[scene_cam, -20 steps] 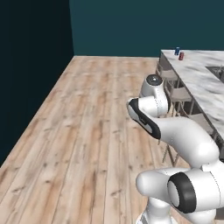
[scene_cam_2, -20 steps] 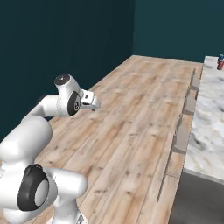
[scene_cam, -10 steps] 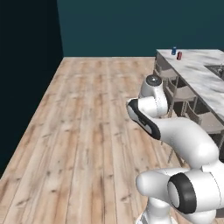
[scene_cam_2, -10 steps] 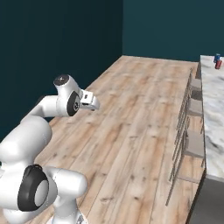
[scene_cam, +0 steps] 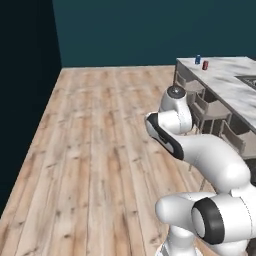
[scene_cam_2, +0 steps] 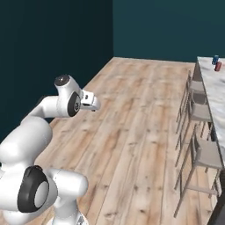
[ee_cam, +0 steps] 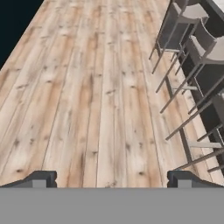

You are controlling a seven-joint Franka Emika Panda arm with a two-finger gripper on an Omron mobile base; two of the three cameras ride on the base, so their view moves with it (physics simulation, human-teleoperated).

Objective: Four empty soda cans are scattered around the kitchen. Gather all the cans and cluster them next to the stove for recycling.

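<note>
Hand view: spread, empty gripper [ee_cam: 112, 178] over plank floor [ee_cam: 87, 96], grey stools [ee_cam: 192, 48] beside marble counter [scene_cam: 235, 80].

- The floor [scene_cam: 100, 150] is laid in matt pale wood planks with visible grain.
- The counter [scene_cam: 225, 75] is topped with smooth grey-veined marble.
- The stools [scene_cam_2: 200, 154] are framed in thin metal-like legs.
- The walls [scene_cam: 150, 30] are finished in flat matt teal.

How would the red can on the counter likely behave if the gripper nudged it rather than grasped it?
The red can stands upright and narrow, so it would probably tip. Once on its round side it would likely roll, perhaps into the blue can close beside it.
</note>
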